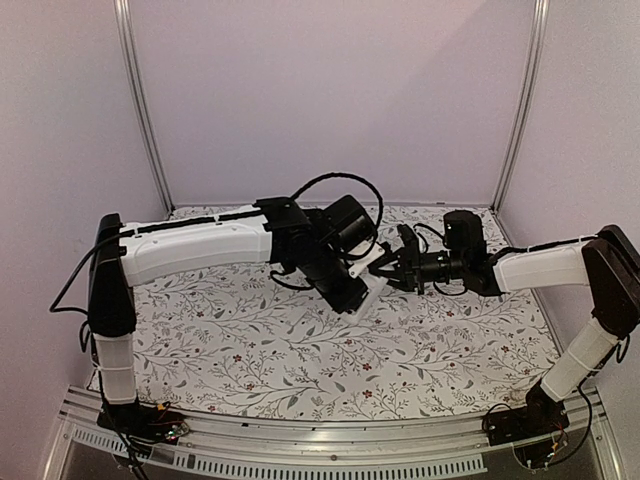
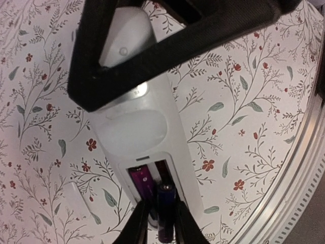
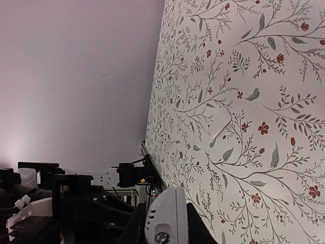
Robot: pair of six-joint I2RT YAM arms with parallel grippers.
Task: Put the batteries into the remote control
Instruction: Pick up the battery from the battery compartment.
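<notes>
The white remote control [image 2: 139,122] is held in the air over the table, back side up, with its battery bay open. My right gripper [image 3: 165,223] is shut on one end of the remote [image 3: 163,216]; one of its black fingers [image 2: 86,76] crosses the left wrist view. A purple battery [image 2: 139,180] lies in the left slot. My left gripper [image 2: 161,216] is shut on a second dark battery [image 2: 166,201], whose tip sits at the right slot. In the top view both grippers, left [image 1: 360,288] and right [image 1: 395,268], meet at the remote [image 1: 375,284] mid-table.
The floral tablecloth [image 1: 300,350] covers the table. A small white battery cover [image 3: 219,123] lies flat on it, and shows faintly in the left wrist view [image 2: 76,201]. A metal rail [image 1: 330,445] runs along the near edge; walls enclose the back and sides.
</notes>
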